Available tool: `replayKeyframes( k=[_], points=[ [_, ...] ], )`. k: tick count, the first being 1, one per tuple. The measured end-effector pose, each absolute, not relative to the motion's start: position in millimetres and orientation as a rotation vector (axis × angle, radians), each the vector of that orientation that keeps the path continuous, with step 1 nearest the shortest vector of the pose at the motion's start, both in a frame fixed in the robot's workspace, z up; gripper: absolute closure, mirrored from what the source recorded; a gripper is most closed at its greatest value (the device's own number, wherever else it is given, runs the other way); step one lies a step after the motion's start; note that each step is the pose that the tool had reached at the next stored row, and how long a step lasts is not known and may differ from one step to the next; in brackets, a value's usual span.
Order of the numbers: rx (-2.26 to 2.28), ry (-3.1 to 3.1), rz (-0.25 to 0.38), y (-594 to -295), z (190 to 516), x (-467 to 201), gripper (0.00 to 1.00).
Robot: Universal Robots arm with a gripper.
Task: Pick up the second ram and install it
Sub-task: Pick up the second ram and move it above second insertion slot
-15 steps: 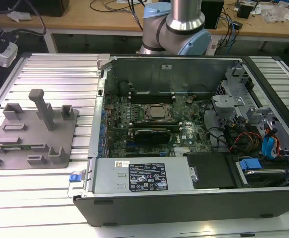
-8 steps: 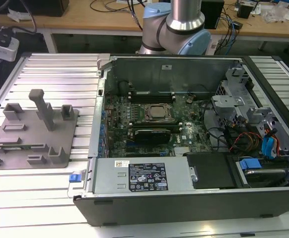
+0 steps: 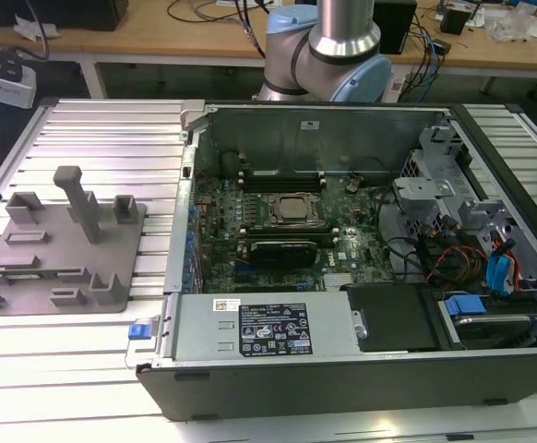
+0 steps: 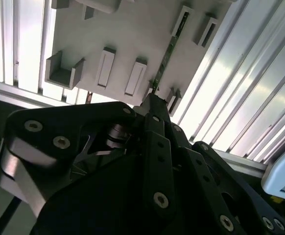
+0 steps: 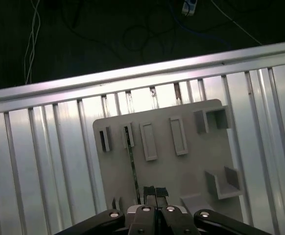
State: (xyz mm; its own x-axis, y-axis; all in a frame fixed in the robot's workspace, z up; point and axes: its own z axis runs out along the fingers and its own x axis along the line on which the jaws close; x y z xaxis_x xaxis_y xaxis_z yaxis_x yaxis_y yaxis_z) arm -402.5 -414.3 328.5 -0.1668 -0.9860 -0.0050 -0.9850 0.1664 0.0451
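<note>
Closest to me, the gripper (image 5: 154,192) hangs over the grey fixture plate (image 5: 191,166), its jaws drawn narrow with nothing between them. I see the second ram (image 5: 131,161) standing on edge in that plate's slotted holders, one end just beside the gripper's tip. The open computer case (image 3: 342,378) sits beside the plate.

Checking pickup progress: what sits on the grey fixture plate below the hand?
The second ram stands on edge in slots of the grey fixture plate. The hand hides its near end, so contact cannot be seen.
</note>
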Motion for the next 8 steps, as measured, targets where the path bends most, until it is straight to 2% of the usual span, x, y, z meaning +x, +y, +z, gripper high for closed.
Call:
replayKeyframes(
  k=[8],
  points=[
    [2.038,-2.355,-0.059,-419,309,-402,0.92]
  ],
)
